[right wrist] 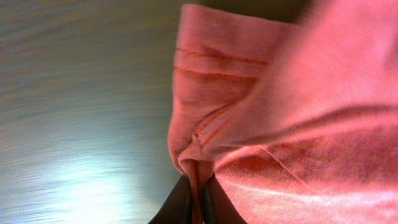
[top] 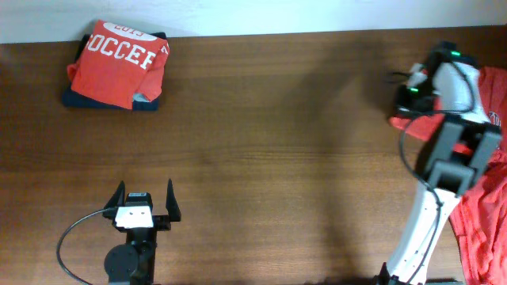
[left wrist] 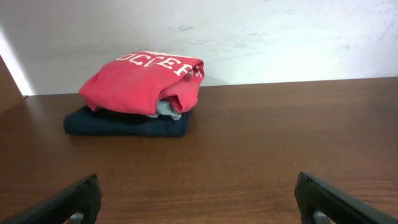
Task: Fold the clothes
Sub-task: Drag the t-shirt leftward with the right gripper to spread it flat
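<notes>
An orange-red T-shirt [top: 485,207] lies crumpled at the table's right edge, partly under my right arm. My right gripper [top: 405,107] is at that shirt's far left corner. In the right wrist view the gripper [right wrist: 198,198] is shut on a pinched fold of the shirt's hemmed edge [right wrist: 205,81], and the fabric fills the right half of that view. A second orange-red shirt [top: 117,62] with white lettering sits folded at the far left; it also shows ahead in the left wrist view [left wrist: 143,81]. My left gripper [top: 145,202] [left wrist: 198,186] stands open over bare wood near the front edge, holding nothing.
The folded shirt rests on a folded navy garment [top: 79,99] [left wrist: 124,124], with a bit of light blue cloth [left wrist: 166,110] showing between them. The brown wooden table [top: 277,158] ends at a white wall [left wrist: 280,37] at the back.
</notes>
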You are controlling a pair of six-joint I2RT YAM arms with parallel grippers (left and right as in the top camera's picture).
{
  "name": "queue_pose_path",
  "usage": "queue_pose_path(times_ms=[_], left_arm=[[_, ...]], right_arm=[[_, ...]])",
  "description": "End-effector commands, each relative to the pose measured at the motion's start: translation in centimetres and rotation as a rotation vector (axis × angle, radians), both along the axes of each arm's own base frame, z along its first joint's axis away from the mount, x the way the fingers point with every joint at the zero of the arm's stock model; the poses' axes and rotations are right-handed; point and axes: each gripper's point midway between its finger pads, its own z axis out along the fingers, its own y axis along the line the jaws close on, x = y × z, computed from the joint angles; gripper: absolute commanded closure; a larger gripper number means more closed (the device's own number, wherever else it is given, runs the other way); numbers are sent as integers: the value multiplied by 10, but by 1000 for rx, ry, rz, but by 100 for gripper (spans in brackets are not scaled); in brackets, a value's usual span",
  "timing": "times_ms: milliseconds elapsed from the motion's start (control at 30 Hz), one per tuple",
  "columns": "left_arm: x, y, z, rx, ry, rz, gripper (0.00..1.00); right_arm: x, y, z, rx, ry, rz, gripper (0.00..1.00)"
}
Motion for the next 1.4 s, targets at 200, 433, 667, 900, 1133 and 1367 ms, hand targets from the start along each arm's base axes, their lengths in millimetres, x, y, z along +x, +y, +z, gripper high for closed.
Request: queue_pose_path(times_ms=[200,433,667,900,1133,1367], left_arm=[[0,-1,-1,16,0,-2,1],[0,-1,-1,16,0,-2,1],[0,-1,-1,16,0,-2,1],[0,-1,-1,16,0,-2,1],[0,-1,-1,16,0,-2,1],[0,-1,-1,16,0,-2,1]], right_arm=[[-10,196,-35,85,87,376,90],[-31,307,-36,-39,46,637,85],[-65,396,-24,-54,-8,835,81],[-148,525,-15,212,-47,1034,81],[-220,575,-9,305,-22,1248,81],[-271,604,-6,367,-36,1440,81]])
